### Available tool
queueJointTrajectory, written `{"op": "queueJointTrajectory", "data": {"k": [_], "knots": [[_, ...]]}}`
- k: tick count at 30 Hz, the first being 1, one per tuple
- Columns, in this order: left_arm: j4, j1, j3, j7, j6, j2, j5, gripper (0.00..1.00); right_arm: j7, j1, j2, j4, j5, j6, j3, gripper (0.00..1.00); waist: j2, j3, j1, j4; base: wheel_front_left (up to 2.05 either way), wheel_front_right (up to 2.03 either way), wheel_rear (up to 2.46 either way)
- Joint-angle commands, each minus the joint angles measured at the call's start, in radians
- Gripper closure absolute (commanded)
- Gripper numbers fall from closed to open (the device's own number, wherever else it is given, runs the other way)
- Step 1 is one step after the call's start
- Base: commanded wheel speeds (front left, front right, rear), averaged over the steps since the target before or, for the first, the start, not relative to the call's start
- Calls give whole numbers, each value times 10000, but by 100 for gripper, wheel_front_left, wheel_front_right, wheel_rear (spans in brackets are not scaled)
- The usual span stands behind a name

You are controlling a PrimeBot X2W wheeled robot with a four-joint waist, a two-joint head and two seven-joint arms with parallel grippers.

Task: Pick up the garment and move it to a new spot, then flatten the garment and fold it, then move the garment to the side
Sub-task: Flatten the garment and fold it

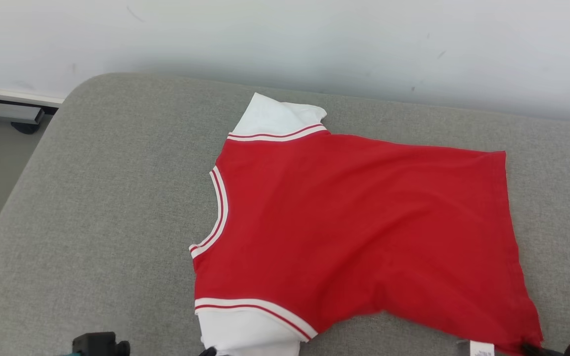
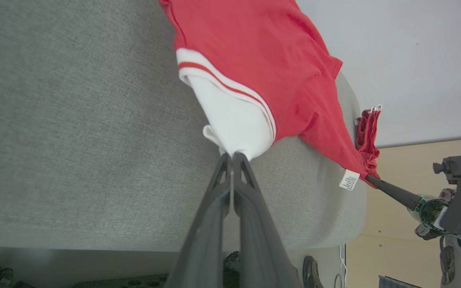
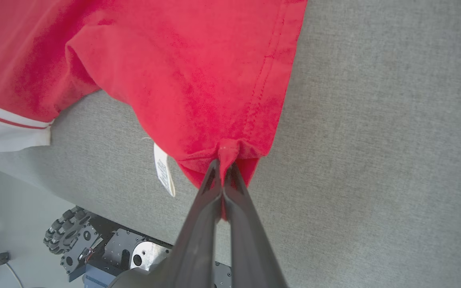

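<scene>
The red garment [image 1: 354,222] is lying spread out in the middle and right of the head picture, on a grey soft pad [image 1: 107,198]. It is reaching down to the bottom edge of that picture. Its top sleeve [image 1: 275,116] is white and is pointing up toward the pale wall [image 1: 285,39]. Its bottom sleeve [image 2: 234,120] is white too. The left claw [image 2: 232,157] is squeezing tight on the tip of the bottom sleeve, in the middle of the left wrist picture. The right claw [image 3: 223,165] is squeezing tight on the red corner of the hem, in the middle of the right wrist picture. The cloth is bunching up a little where it is being pinched. A small white tag [image 3: 163,170] is hanging just to the left of that claw
</scene>
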Motion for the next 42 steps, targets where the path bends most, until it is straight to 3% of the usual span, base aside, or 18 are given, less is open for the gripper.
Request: {"op": "queueJointTrajectory", "data": {"k": [1, 8, 19, 30, 42], "knots": [[-131, 149, 125, 31, 62, 155, -164, 100, 34, 110, -143, -50, -103, -9, -58, 100, 2, 23, 1, -29, 0, 0, 0], [-766, 771, 465, 307, 307, 735, -487, 100, 92, 792, -445, 192, -374, -9, -16, 100, 2, 115, 1, -119, 0, 0, 0], [-2230, 1976, 1151, 620, 763, 1553, -1219, 100, 587, 1512, -135, 29, -12, -9, -366, 100, 2, 174, 1, -227, 0, 0, 0], [-2509, 779, 879, 842, 780, 871, -1270, 100, 347, 808, -39, -365, 815, -9, -97, 100, 2, 98, 1, -241, 0, 0, 0], [-215, -1853, 558, 1146, 1016, -307, -1010, 100, 150, -578, -134, 380, 665, -9, -319, 100, 2, 98, 1, -341, 0, 0, 0]]}}
